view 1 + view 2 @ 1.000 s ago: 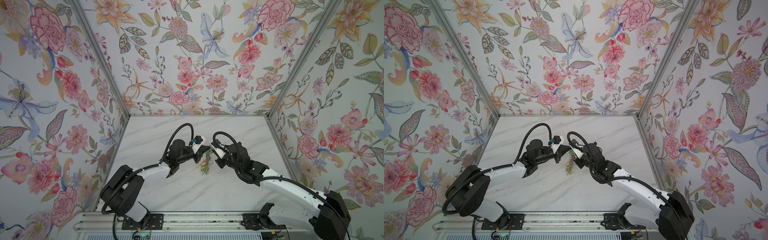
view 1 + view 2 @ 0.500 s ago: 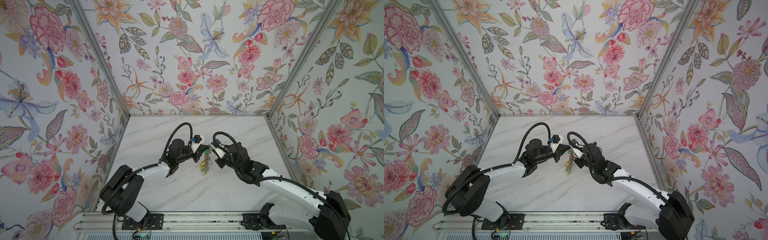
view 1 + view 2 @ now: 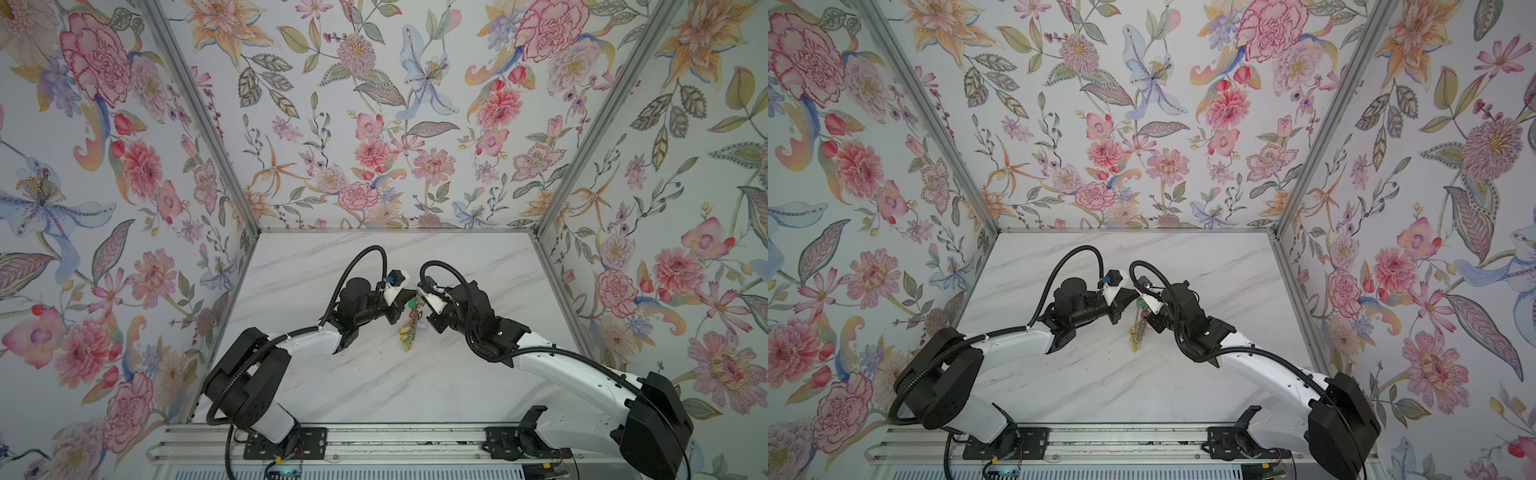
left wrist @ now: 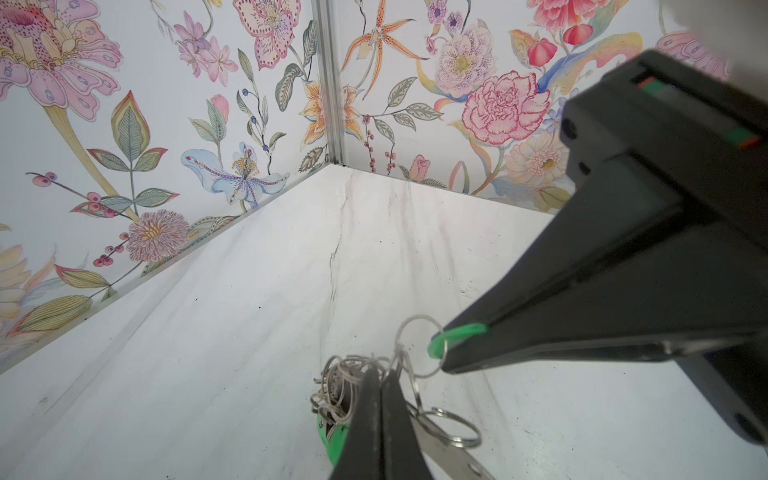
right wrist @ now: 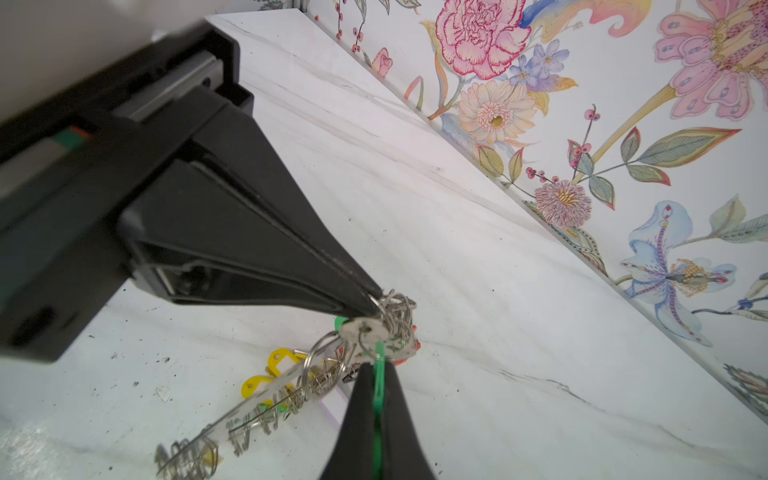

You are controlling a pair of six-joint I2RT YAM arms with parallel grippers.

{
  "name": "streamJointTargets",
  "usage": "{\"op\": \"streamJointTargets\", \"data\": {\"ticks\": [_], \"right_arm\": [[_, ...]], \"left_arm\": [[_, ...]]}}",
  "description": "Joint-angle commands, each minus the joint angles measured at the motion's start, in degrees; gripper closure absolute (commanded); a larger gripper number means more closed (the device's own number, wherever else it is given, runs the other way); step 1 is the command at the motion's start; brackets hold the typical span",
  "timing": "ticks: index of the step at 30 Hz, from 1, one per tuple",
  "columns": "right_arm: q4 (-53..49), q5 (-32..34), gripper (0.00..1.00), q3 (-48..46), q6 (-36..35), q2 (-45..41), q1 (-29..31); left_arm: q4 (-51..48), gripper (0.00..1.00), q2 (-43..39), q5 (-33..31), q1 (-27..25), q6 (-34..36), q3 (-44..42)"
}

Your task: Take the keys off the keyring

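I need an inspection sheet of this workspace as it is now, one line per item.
Surface: marble table, dark specks.
Job's things: keyring, keys attached, held between both grippers.
Clutter: nothing seen.
Grippers: left gripper shut at the keyring's top, among split rings; right gripper shut on green tag.
Cables: black cables loop over both wrists, apart from the keys.
Surroundings: floral walls; rail in front.

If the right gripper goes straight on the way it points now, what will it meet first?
Probably the bunch of small silvery keys on wire split rings, just beyond the green plastic tag that the right gripper pinches; behind it, the left gripper. Depth is unclear.
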Motion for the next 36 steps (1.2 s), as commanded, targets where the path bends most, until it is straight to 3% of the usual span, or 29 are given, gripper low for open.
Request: {"op": "streamJointTargets", "data": {"ticks": [1,12,36], "right_arm": [[4.6,-5.2,1.00,5.2,-3.5,-0.6,0.8],[1.4,-12.3,1.00,11.8,-5.4,3.3,2.2],[-3.8,-5.0,1.00,4.6,-1.1,-5.6,6.5]], "left_arm": [[-6.4,1.00,2.3,-16.8,2.2,1.5,0.6],[-6.6,1.00,1.9,-15.8,1.8,1.9,0.2],[-7.2,1.00,1.9,-22.3,8.0,-5.2,1.5]]}}
